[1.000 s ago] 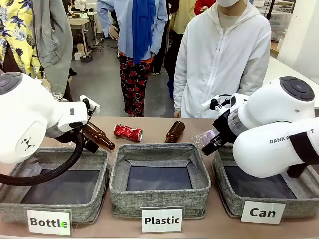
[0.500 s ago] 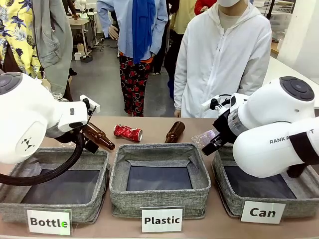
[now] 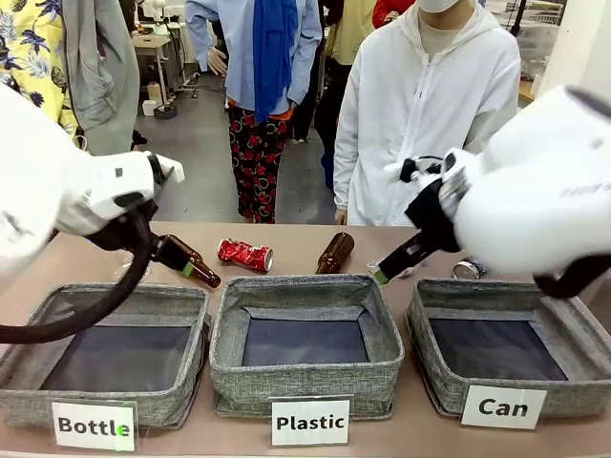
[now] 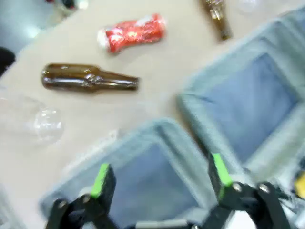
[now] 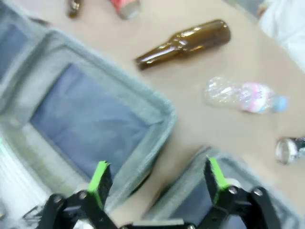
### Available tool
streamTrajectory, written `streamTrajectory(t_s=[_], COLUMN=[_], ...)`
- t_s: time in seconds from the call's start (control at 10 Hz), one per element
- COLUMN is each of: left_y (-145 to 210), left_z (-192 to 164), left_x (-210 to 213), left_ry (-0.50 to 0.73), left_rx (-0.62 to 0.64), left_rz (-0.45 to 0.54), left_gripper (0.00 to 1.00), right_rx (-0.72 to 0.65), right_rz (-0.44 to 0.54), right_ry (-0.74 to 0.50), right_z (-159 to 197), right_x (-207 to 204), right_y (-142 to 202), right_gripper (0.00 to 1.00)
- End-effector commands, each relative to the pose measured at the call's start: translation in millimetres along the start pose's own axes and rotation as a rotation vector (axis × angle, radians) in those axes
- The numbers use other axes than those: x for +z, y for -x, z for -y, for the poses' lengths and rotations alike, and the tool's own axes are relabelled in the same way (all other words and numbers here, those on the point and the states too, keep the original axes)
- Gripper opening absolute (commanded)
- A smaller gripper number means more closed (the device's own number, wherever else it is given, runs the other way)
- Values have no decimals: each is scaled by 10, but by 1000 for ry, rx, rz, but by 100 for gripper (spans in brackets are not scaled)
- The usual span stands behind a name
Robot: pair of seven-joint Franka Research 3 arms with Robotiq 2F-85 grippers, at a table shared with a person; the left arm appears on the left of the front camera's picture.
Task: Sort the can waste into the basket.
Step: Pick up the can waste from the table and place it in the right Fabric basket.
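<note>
The can waste is not yet sorted. The red crushed can [image 3: 245,254] is found on the tabletop in the middle left of the front view, behind the far rim of the "Plastic" basket [image 3: 305,382] and between two brown bottles. The second can [image 3: 468,268] is seen at the middle right, just behind the far rim of the "Can" basket [image 3: 496,288]. Mostly its silver end is shown. The dark base of this basket is bare.

The left pincer [image 4: 159,174] is spread wide and nothing is held in it. In its wrist view it hangs over a basket rim. The right pincer [image 5: 157,175] is spread wide as well and is also empty, above the gap between two baskets.

The step in hand is judged to be the lifting of both empty arms. The can at the right is probably best taken by the right pincer, because the way to the basket is short. The jaws should be placed across the flattened body, not across the round end, and lowered straight, so that the clear bottle [image 5: 243,95] near it is not pushed. The crushed metal may slip, so a firm closing is advised before lifting.

Counted: two cans; two brown bottles, one [image 3: 186,262] left of the red can and one [image 3: 334,252] right of it; two clear plastic bottles, the other [image 4: 43,126] blurred in the left wrist view; three baskets, with the "Bottle" basket [image 3: 29,391] at the lower left.
</note>
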State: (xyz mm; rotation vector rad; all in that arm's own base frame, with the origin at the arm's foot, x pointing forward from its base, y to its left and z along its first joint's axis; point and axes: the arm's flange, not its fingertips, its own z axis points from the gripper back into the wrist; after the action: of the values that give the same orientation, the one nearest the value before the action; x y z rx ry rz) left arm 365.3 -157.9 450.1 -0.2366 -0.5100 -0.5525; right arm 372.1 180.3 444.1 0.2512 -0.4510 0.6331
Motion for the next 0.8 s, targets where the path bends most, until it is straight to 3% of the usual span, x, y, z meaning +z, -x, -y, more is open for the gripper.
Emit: streamTrajectory(t_s=[0.0, 0.2, 0.3, 0.5, 0.7], left_y=[505, 991, 1231, 1849, 2377], left_z=[20, -200, -487, -1216, -1785], left_x=[792, 1247, 1343, 1293, 1037], left_ry=[251, 519, 545, 594, 732], left_rx=[13, -61, 16, 295, 550], left_rz=[24, 103, 154, 269, 366], left_gripper=[100, 100, 100, 100, 100], right_rx=[-47, -45, -130, -328, -408], right_rz=[45, 123, 204, 346, 447], right_ry=[-246, -499, -578, -658, -689], right_z=[226, 525, 787, 1282, 1596], right_x=[756, 1170, 1255, 1265, 1230], right_y=[233, 680, 952, 1542, 1946], right_gripper=[100, 100, 100, 100, 100])
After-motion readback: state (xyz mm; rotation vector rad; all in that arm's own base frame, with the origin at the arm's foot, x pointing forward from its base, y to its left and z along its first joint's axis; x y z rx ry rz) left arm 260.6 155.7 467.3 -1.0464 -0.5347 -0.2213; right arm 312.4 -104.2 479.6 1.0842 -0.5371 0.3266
